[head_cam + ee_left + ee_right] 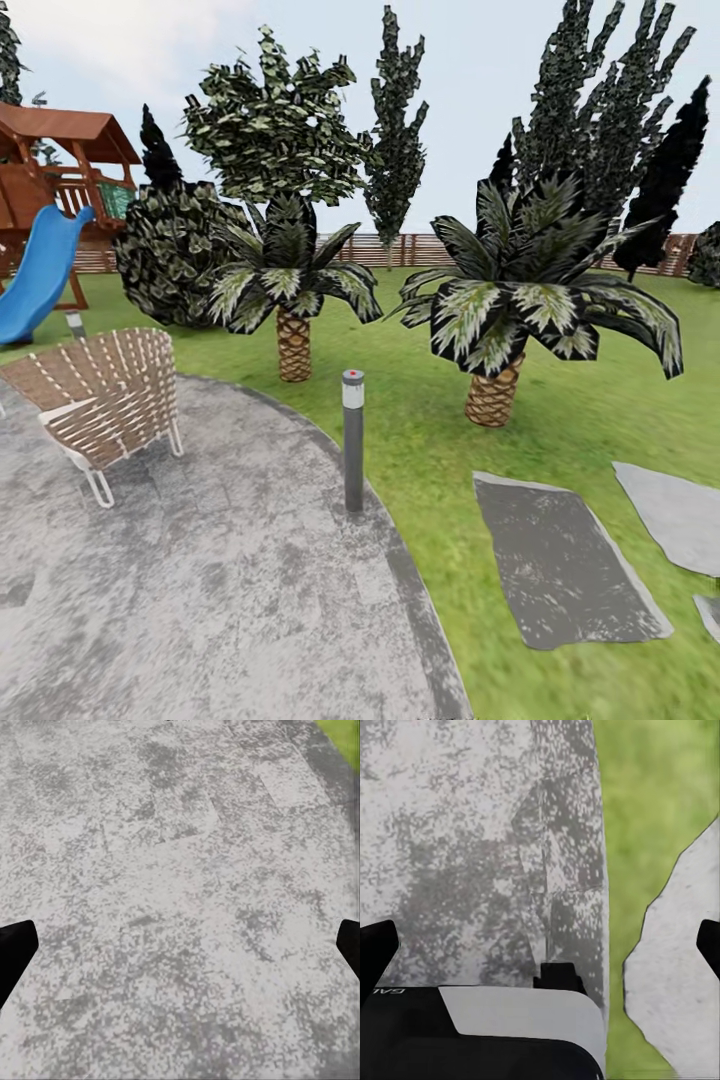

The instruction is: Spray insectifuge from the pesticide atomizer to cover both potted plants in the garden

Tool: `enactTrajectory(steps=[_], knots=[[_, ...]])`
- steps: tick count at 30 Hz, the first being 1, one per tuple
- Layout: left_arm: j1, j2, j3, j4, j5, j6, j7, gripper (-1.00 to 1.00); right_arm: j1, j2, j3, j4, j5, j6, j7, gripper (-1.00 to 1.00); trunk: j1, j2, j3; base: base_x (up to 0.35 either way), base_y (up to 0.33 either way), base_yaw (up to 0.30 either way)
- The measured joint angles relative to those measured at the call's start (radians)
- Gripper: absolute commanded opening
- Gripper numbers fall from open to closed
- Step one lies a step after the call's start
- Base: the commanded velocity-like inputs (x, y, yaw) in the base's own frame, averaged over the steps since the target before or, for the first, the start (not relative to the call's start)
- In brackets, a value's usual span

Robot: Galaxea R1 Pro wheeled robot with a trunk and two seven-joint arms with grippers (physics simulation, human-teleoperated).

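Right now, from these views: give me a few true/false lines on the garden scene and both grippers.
1. A blue plastic slide stands left of the woven lattice chair. True.
2. The short grey bollard lamp stands out on the lawn among the palms. False: it stands at the paved patio's edge.
3. The left gripper holds a sprayer. False: it is open over pavement.
4. The right gripper is open, nothing between its fingers. True.
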Motion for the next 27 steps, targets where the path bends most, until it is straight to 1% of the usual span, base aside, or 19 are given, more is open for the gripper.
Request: enactTrajectory(steps=[3, 6, 18, 27], knots=[[0.0, 0.0, 0.0, 0.0, 0.0, 0.0, 0.0, 1.0, 0.0, 0.0, 0.0, 0.0, 0.0, 0.0, 0.0, 1.0, 0.0, 0.0, 0.0, 0.0, 0.257, -0.178], [0.0, 0.0, 0.0, 0.0, 0.0, 0.0, 0.001, 1.0, 0.0, 0.001, 0.0, -0.001, 0.001, 0.0, 0.0, 1.0, 0.0, 0.0, 0.0, 0.0, 0.187, -0.039], [0.0, 0.0, -0.001, 0.0, -0.001, 0.0, 0.001, 1.0, 0.0, -0.003, 0.005, 0.006, 0.009, 0.0, 0.003, 1.0, 0.0, 0.0, -0.002, 0.0, 0.011, -0.002], [0.0, 0.0, -0.001, 0.0, -0.001, 0.0, 0.001, 1.0, 0.0, 0.0, -0.001, -0.003, 0.001, 0.0, 0.0, 1.0, 0.0, 0.0, -0.003, 0.0, 0.0, -0.005]])
